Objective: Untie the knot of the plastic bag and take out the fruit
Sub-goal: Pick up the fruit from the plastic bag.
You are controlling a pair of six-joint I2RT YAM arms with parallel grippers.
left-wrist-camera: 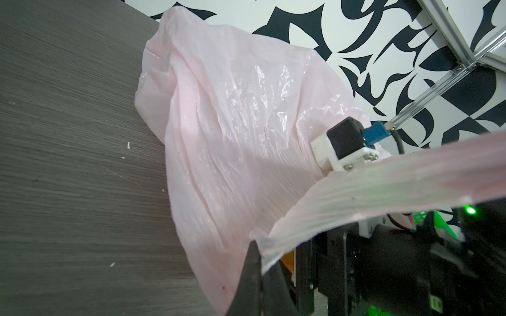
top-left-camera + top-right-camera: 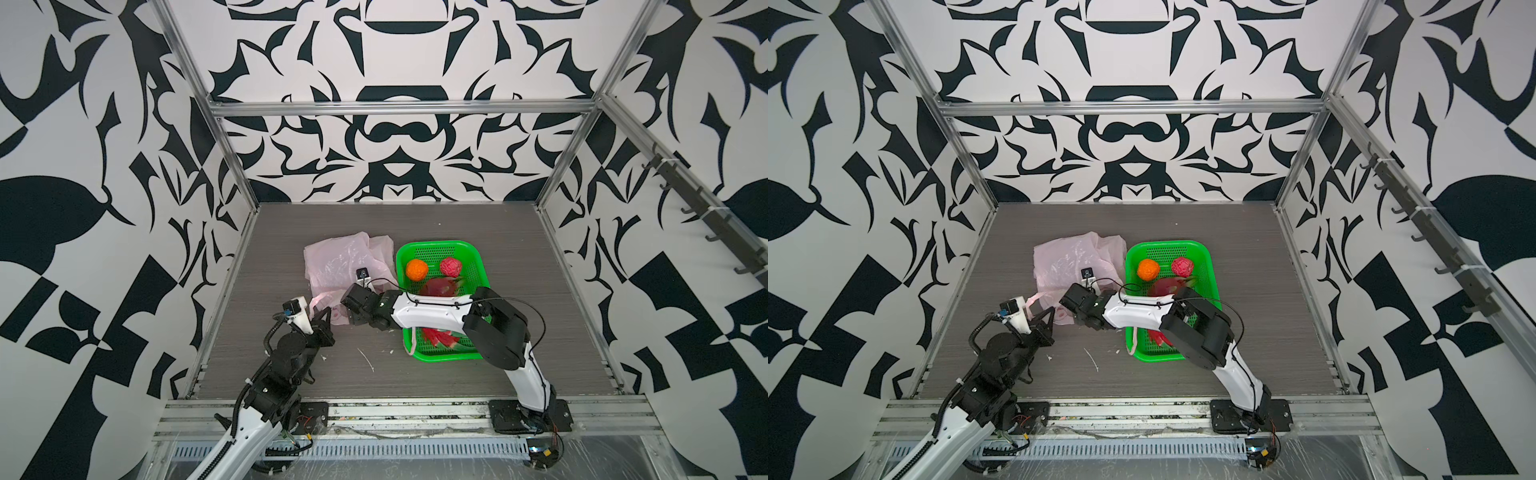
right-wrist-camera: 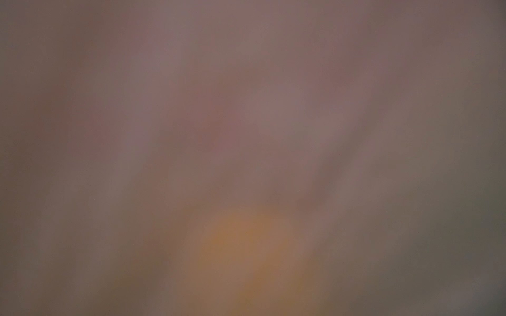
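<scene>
Left claw [image 2: 323,318] pinched tight on the near rim of the pink bag [image 2: 340,262]. My right claw [image 2: 344,308] is pushed into the bag's mouth, fingers hidden; can't tell how wide. Its camera shows only pink blur with an orange-yellow blob. Green basket [image 2: 436,245], touching the bag, holds orange ball [image 2: 416,269], bumpy red ball [image 2: 451,266] and two dragon fruits [image 2: 438,286].

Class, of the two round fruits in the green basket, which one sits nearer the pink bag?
The orange ball, on the side of the basket next to the plastic bag. The bumpy red ball lies beyond it, farther from the bag.
</scene>
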